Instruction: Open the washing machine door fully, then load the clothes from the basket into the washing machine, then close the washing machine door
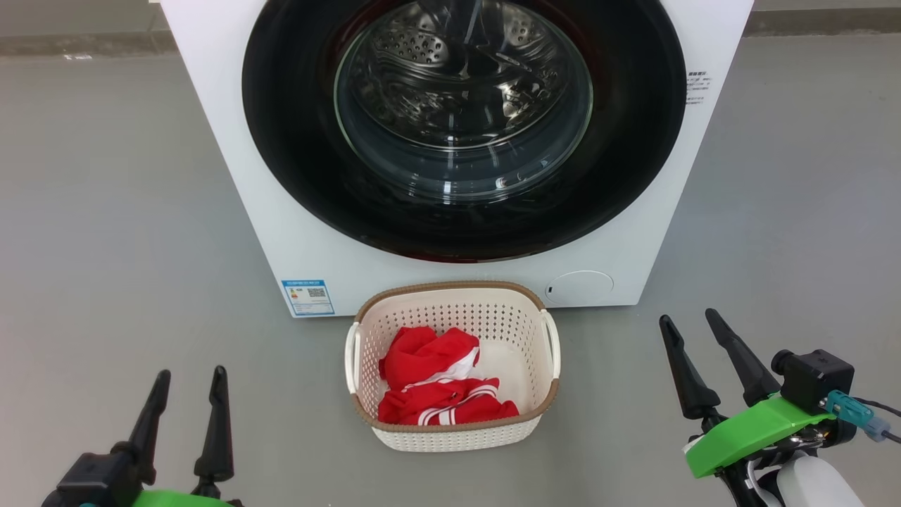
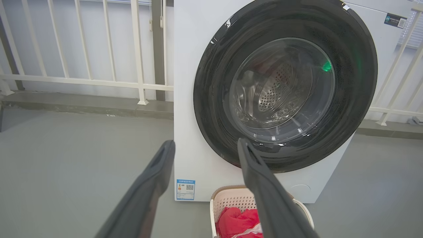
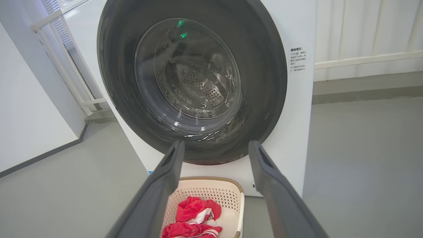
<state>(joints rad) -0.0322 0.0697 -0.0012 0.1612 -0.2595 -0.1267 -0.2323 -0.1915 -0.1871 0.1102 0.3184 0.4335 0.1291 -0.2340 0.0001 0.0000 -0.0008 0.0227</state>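
The white washing machine stands straight ahead on the floor. Its round black door lies flat against the front, and the steel drum shows through the glass window. Just in front of it sits the cream basket holding red clothes with white stripes. My left gripper hovers open at the lower left, well short of the basket. My right gripper is open at the lower right, fingers pointing toward the machine. Both wrist views show the door, the basket and the clothes.
Grey floor spreads to both sides of the machine. A white railing runs behind it on the left, and a white wall with a dark skirting stands close by. A round white flap and a blue sticker mark the machine's lower front.
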